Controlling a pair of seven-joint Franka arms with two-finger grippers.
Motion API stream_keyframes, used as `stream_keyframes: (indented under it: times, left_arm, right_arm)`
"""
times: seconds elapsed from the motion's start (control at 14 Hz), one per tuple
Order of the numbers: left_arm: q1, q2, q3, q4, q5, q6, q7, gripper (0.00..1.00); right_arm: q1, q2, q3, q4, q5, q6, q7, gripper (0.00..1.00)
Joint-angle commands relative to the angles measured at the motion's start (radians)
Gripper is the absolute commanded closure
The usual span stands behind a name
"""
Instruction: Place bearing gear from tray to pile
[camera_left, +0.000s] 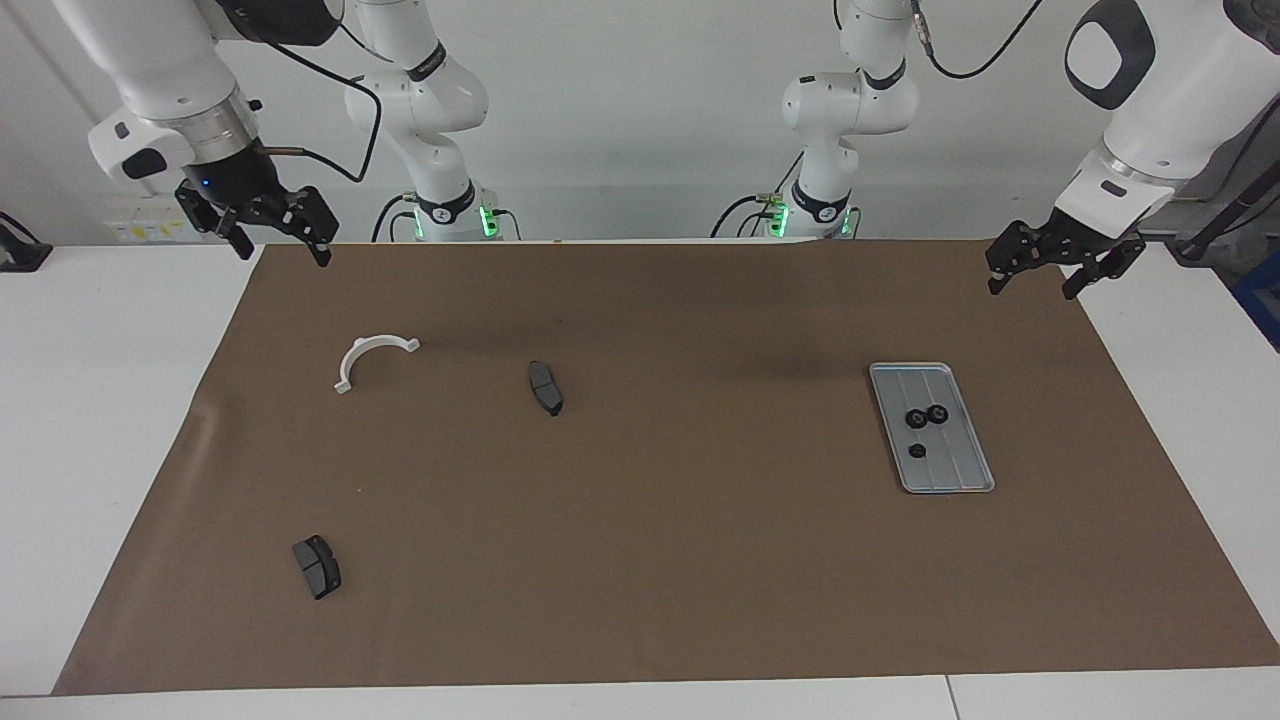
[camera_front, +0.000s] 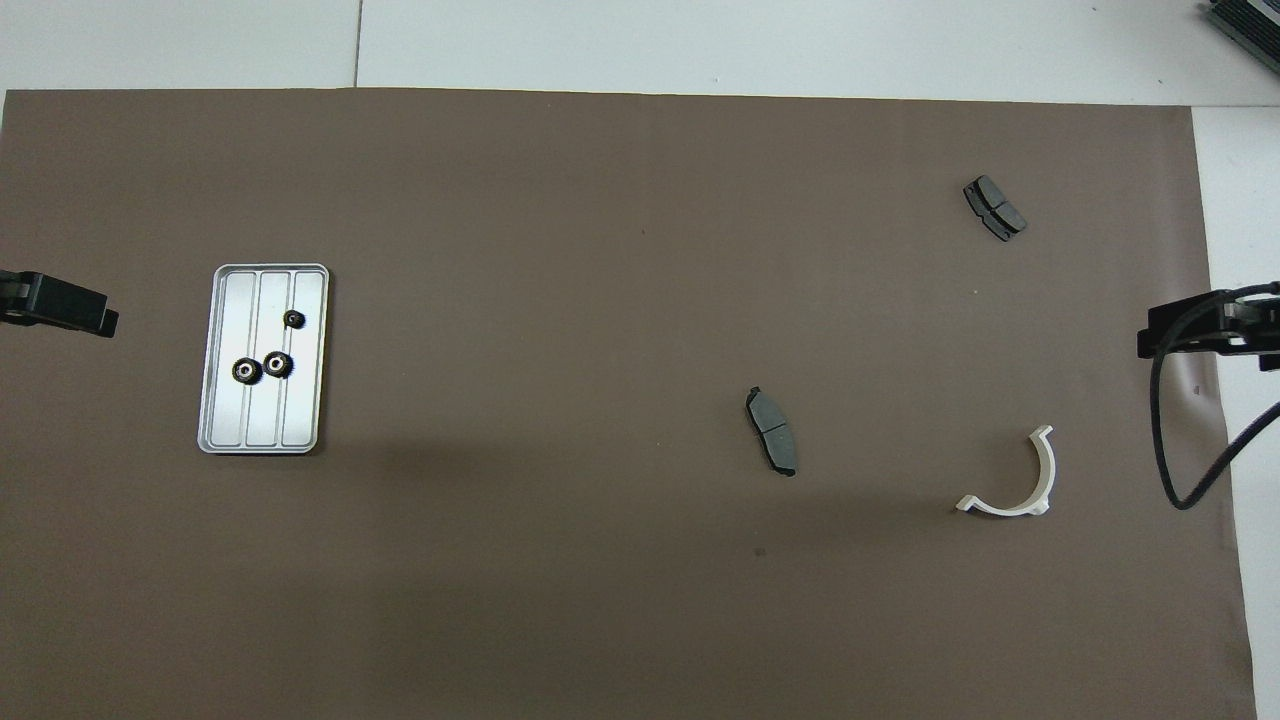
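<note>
The silver tray (camera_left: 960, 470) lies on the brown mat toward the left arm's end of the table and also shows in the overhead view (camera_front: 262, 425). Three small black bearing gears lie in it: two side by side (camera_left: 915, 418) (camera_left: 938, 414) and one alone (camera_left: 916, 451). The pile is scattered toward the right arm's end: a white bracket (camera_left: 372, 358), one dark brake pad (camera_left: 546, 388), and another (camera_left: 317, 566) farther from the robots. My left gripper (camera_left: 1033, 285) is open and empty, raised over the mat's edge beside the tray. My right gripper (camera_left: 282, 250) is open and empty, raised over the mat's edge at the pile's end.
The brown mat (camera_left: 700, 560) covers most of the white table (camera_left: 120, 400). A black cable (camera_front: 1165, 440) hangs from the right arm near the bracket. Wide bare mat lies between the tray and the pile.
</note>
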Motion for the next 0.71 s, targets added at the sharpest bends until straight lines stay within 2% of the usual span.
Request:
stream_keyframes:
  times: [0.0, 0.21, 0.43, 0.64]
  left_arm:
    - [-0.008, -0.037, 0.0, -0.042, 0.023, -0.009, 0.0, 0.0]
    - [-0.007, -0.043, -0.002, -0.063, 0.022, 0.026, 0.001, 0.0]
    - [0.019, -0.107, 0.0, -0.264, 0.022, 0.248, -0.013, 0.0]
    - [0.009, -0.028, 0.0, -0.303, 0.022, 0.322, -0.013, 0.0]
  right_arm:
    - [0.002, -0.018, 0.003, -0.016, 0.005, 0.004, -0.018, 0.0]
    - [0.0, -0.018, 0.003, -0.014, 0.005, 0.004, -0.018, 0.0]
    - [0.002, -0.018, 0.003, -0.016, 0.005, 0.004, -0.018, 0.0]
    - [0.0, -0.018, 0.003, -0.016, 0.005, 0.002, -0.018, 0.0]
